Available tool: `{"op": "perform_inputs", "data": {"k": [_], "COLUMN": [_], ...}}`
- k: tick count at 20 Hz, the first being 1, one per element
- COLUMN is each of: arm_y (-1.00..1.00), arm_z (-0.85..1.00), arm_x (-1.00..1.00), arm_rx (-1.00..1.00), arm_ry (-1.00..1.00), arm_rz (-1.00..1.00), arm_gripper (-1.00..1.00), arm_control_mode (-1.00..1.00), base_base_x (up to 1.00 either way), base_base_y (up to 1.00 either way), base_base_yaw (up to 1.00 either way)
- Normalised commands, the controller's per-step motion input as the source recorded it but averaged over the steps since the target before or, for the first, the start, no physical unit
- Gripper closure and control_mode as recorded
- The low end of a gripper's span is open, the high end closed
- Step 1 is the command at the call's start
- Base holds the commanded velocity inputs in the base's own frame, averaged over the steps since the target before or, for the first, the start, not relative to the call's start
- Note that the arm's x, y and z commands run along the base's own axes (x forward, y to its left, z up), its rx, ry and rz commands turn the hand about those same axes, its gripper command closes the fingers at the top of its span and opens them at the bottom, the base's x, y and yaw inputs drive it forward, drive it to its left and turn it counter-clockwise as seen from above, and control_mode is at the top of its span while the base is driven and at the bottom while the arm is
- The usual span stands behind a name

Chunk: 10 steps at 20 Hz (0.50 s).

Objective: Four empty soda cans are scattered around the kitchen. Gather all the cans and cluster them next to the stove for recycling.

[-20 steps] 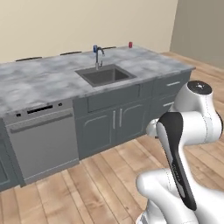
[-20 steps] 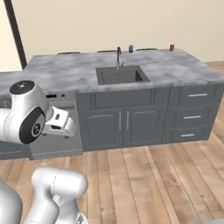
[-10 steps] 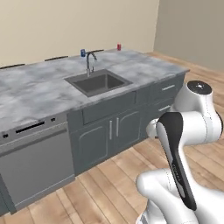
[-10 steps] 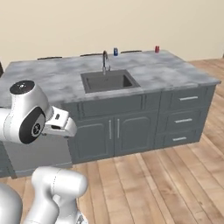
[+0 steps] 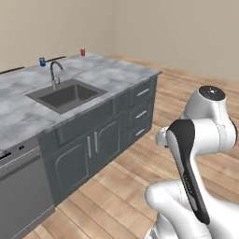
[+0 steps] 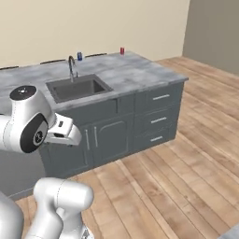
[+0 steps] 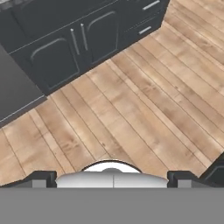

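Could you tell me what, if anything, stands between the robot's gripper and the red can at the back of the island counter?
The island itself does: the red can stands at its far edge, across the counter from the robot. The open gripper faces the floor.

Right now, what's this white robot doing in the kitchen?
It is holding nothing at this moment. The white robot arm stands on the wooden plank floor in front of a grey marble-topped island counter with a sunken steel sink. Its gripper is open and points down at the floor. Two small soda cans stand at the counter's far edge: a blue can behind the tap and a red can further along. Neither has been picked up yet.
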Motion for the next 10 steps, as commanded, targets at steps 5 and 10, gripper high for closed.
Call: {"op": "perform_inputs", "data": {"k": [5,10], "arm_y": [0.0,0.0], "arm_z": [0.0,0.0], "arm_x": [0.0,0.0], "arm_rx": [0.0,0.0], "arm_ry": [0.0,0.0], "arm_rz": [0.0,0.0], "arm_gripper": [-1.0,-1.0], "arm_control_mode": [1.0,1.0], "base_base_x": [0.0,0.0], "base_base_y": [0.0,0.0], "base_base_yaw": [-0.5,-0.5]}}
